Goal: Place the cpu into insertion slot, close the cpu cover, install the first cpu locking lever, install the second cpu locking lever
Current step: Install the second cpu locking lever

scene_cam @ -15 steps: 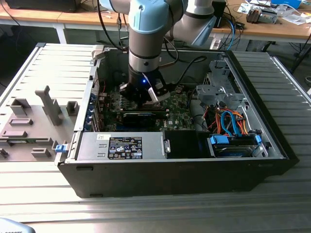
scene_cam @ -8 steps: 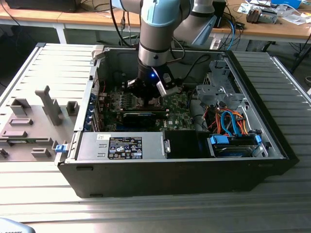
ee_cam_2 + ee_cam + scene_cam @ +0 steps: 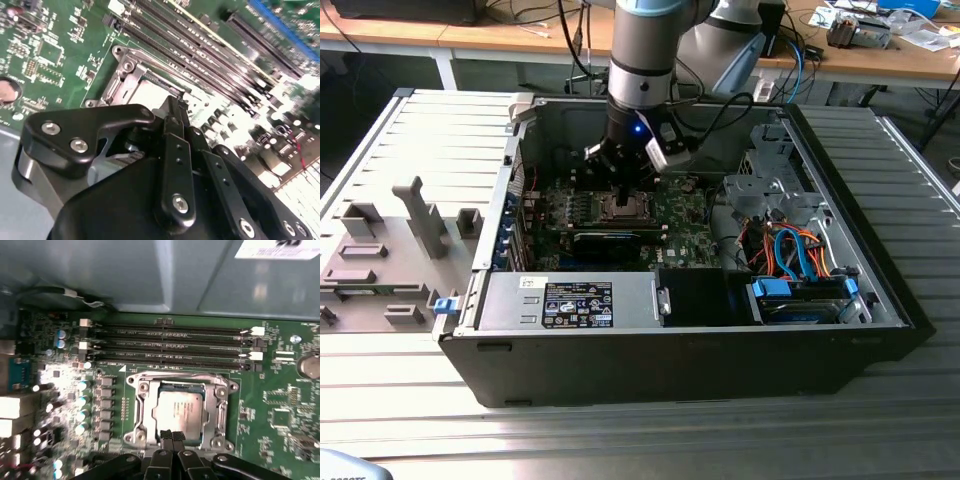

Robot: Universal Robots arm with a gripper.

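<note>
In the first wrist view the gripper hangs low over the near edge of the socket, and its two black fingertips are pressed together with no gap between them; they hold nothing. The tips stand at the edge of the cover, but I cannot tell if they touch it. The cpu lies flat inside the slot, and the cover is closed down around it, so that the silvery top shows through the square window. Behind the socket, long black memory slots run across the green motherboard. In the exterior view the open computer case lies on a ribbed metal table, and the arm reaches down into it.
</note>
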